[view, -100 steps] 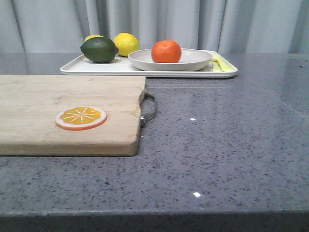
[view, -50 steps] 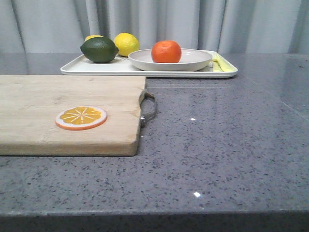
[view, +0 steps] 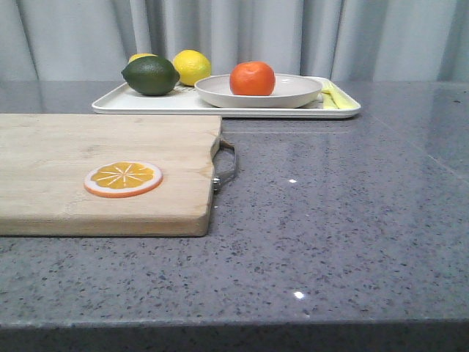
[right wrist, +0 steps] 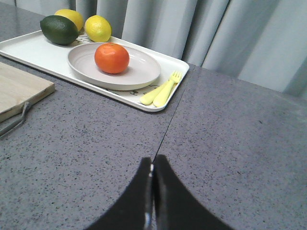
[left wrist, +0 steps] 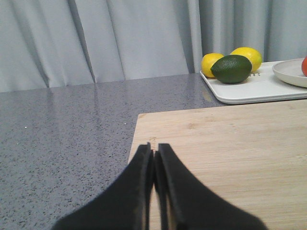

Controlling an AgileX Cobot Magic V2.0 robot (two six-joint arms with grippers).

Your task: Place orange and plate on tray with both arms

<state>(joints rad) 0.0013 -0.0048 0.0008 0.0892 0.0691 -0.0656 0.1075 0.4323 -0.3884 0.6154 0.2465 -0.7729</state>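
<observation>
The orange (view: 252, 78) lies in the off-white plate (view: 297, 91), and the plate stands on the white tray (view: 139, 105) at the back of the table. The right wrist view shows the orange (right wrist: 112, 58), the plate (right wrist: 144, 72) and the tray (right wrist: 29, 50) too. The left wrist view catches the tray (left wrist: 249, 88) and the plate's edge (left wrist: 288, 72). My left gripper (left wrist: 153, 149) is shut and empty, over the near edge of the cutting board. My right gripper (right wrist: 152, 163) is shut and empty, over bare table well short of the tray. Neither gripper shows in the front view.
A dark green avocado (view: 150, 75) and two lemons (view: 192, 66) lie on the tray's left end. A yellow fork and knife (right wrist: 162, 91) lie at its right end. A wooden cutting board (view: 66, 147) with a metal handle (view: 224, 165) carries an orange slice (view: 123, 178).
</observation>
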